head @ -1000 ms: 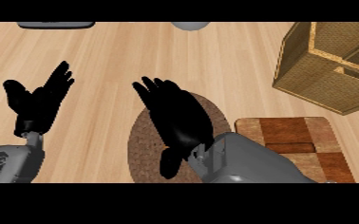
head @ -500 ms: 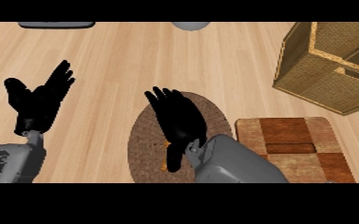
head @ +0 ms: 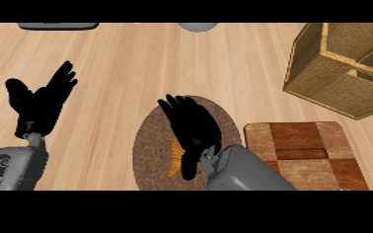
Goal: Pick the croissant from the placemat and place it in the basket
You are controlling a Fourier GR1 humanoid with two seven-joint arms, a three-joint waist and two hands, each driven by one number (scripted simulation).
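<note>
Left hand rests spread, fingers up, near the counter's left edge, idle. Right hand, fingers straight, hovers over the round placemat, positioned to grasp the croissant peeking beneath. Basket waits at the far-right corner.

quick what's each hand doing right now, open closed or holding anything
Left hand: open, fingers up, resting near the left edge, holding nothing.
Right hand: open, spread over the croissant on the placemat, not yet closed on it.
</note>
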